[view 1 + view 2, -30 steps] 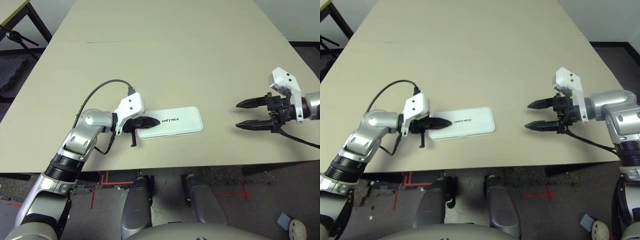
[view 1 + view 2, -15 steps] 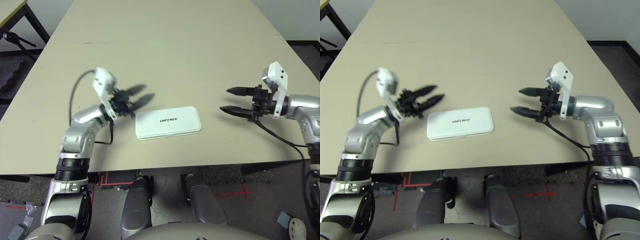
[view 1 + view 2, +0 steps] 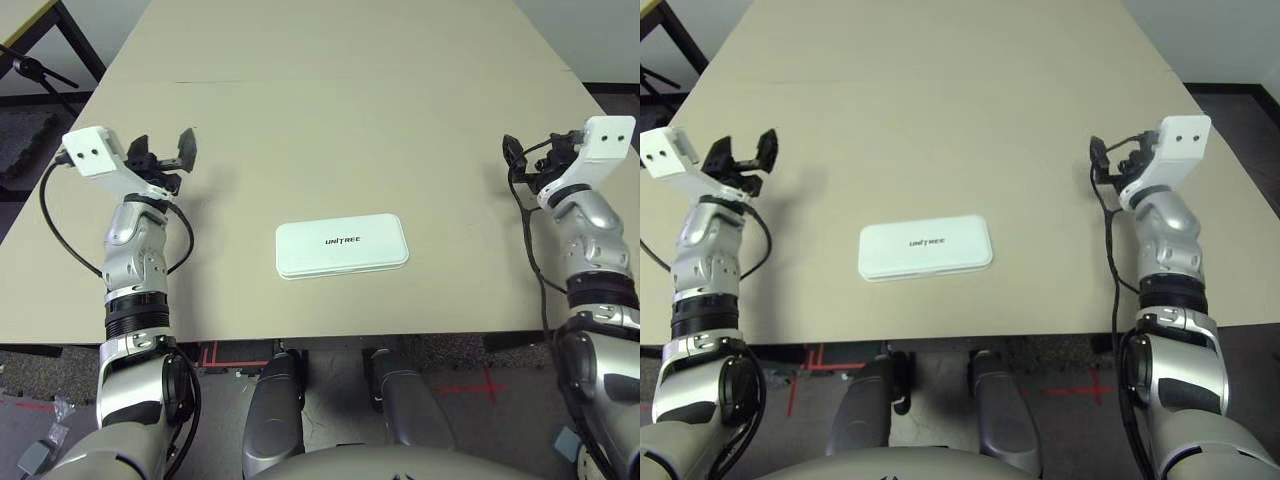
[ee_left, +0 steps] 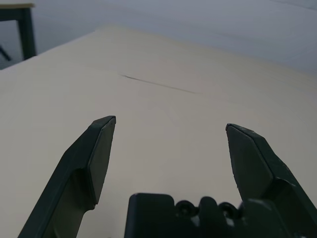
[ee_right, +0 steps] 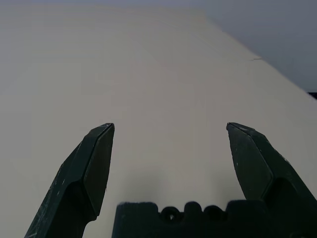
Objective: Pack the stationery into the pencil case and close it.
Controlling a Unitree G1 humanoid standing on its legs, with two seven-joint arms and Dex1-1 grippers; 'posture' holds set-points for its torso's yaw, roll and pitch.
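Observation:
The white pencil case (image 3: pixel 342 245) lies flat with its lid shut and "UNITREE" facing up, near the table's front edge at the middle. The lime-green bar, the red marker and the dark clip are hidden from view. My left gripper (image 3: pixel 165 150) is raised at the far left, well away from the case, and in the left wrist view the gripper (image 4: pixel 171 124) is open over bare table with nothing between its fingers. My right gripper (image 3: pixel 1110 155) is raised at the far right, also open and empty, as seen in the right wrist view (image 5: pixel 171 126).
The beige table (image 3: pixel 330 120) stretches far back behind the case, with a thin seam (image 3: pixel 210 82) across it. A dark stand (image 3: pixel 40 72) is off the table at the far left. Red tape marks (image 3: pixel 480 385) lie on the floor below the front edge.
My left gripper left the case's left end, opened, and swung up and back to the far left. My right gripper pulled back to the far right. The case stayed put.

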